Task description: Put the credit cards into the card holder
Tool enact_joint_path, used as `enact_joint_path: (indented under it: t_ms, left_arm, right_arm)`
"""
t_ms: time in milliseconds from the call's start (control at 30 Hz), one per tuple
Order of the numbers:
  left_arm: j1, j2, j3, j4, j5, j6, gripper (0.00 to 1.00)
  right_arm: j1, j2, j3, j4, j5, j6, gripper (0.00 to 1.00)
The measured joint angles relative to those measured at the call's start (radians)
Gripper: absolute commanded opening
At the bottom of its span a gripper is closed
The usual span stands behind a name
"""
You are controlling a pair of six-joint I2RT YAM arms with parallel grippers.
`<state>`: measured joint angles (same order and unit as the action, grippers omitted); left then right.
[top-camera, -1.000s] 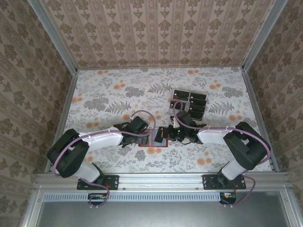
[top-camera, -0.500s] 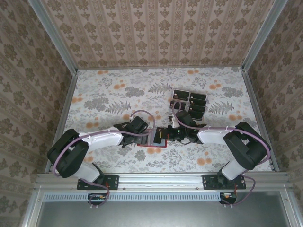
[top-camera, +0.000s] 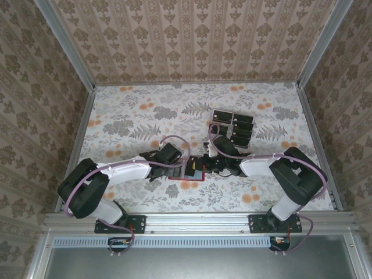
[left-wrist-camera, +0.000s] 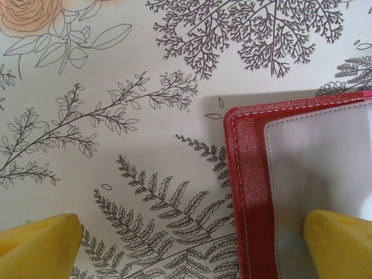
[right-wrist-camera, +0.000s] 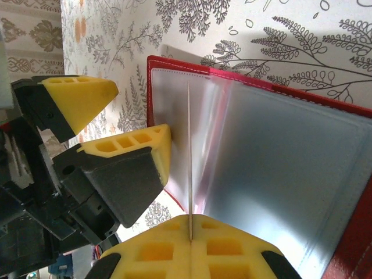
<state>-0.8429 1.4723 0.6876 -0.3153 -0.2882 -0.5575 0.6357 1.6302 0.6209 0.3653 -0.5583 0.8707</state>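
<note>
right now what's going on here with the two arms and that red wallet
The right gripper is shut on one credit card, held edge-on with its edge at the clear pockets of the open card holder. The left gripper is open, with one finger over the holder's flap, seemingly pinning it, and the other over the bare table. The other cards lie in a cluster further back, not yet loaded.

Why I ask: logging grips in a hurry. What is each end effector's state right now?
Left end effector: open, straddling the card holder's edge, holding nothing.
Right end effector: shut on a credit card, seen edge-on.
</note>
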Motion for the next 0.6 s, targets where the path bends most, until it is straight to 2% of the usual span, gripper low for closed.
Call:
enact_joint_path:
  t_ms: [600]
  left_arm:
    - [0.0,0.0,0.0,0.0,0.0,0.0,1.0]
  right_arm:
    - [0.01,0.056,0.0,0.058,-0.004,0.023,0.0]
